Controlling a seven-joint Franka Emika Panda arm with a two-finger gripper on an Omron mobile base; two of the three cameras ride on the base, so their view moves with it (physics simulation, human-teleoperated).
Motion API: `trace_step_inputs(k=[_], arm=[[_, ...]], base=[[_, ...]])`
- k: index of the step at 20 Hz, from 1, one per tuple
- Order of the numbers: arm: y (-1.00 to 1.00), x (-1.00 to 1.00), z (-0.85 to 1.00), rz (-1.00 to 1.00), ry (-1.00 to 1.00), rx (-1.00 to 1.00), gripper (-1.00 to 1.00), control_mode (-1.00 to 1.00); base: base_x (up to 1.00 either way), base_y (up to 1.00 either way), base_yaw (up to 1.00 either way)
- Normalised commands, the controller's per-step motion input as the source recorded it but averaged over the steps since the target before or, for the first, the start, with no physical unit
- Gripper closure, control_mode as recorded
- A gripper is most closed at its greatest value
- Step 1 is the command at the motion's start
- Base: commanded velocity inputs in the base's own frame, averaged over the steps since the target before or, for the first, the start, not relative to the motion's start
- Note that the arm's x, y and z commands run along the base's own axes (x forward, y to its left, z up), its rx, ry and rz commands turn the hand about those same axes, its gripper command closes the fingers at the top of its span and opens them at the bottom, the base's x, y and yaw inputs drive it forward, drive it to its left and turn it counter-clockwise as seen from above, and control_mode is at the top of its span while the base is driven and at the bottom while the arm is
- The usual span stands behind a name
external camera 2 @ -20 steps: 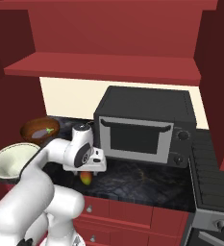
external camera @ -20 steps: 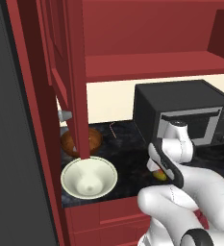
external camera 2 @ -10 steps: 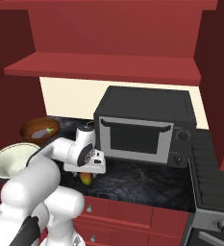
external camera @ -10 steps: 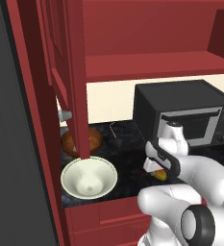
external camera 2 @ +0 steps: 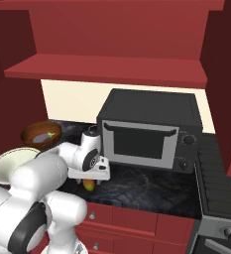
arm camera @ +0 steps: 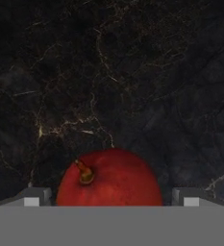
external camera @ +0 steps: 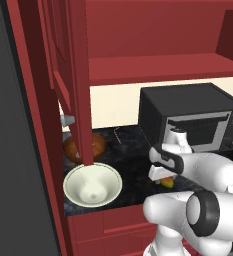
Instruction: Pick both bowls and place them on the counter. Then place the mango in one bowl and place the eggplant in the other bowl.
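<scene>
Mango, glossy, round and red, lies on veined black marble counter between the spread pincer tips.

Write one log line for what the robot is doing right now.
gripper: open, over mango | mango: on counter, not held | brown bowl: eggplant inside | white bowl: empty

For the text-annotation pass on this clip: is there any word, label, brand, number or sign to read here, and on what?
None can be read.
Black toaster oven: its round knobs carry no legible markings.
Cream-white bowl, dark brown wooden bowl, red mango, black marble counter: no text.
</scene>
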Motion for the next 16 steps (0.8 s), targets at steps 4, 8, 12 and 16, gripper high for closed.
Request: trace_step_inputs(k=[4,8,12,16], arm=[[0.0,0.0,-0.12,0.03,0.0,0.0,1.0,-1.0],[0.0,-0.06,-0.05,0.02,0.0,0.0,1.0,-1.0],[0.02,-0.24,0.18,0.0,0.0,0.0,1.0,-1.0],[0.17,-0.18,0.57,0.0,-0.02,0.0,1.0,-1.0]], base=[[0.0,0.0,0.0],[0.0,0.0,0.0],[0.0,0.0,0.0],[0.0,0.0,0.0]])
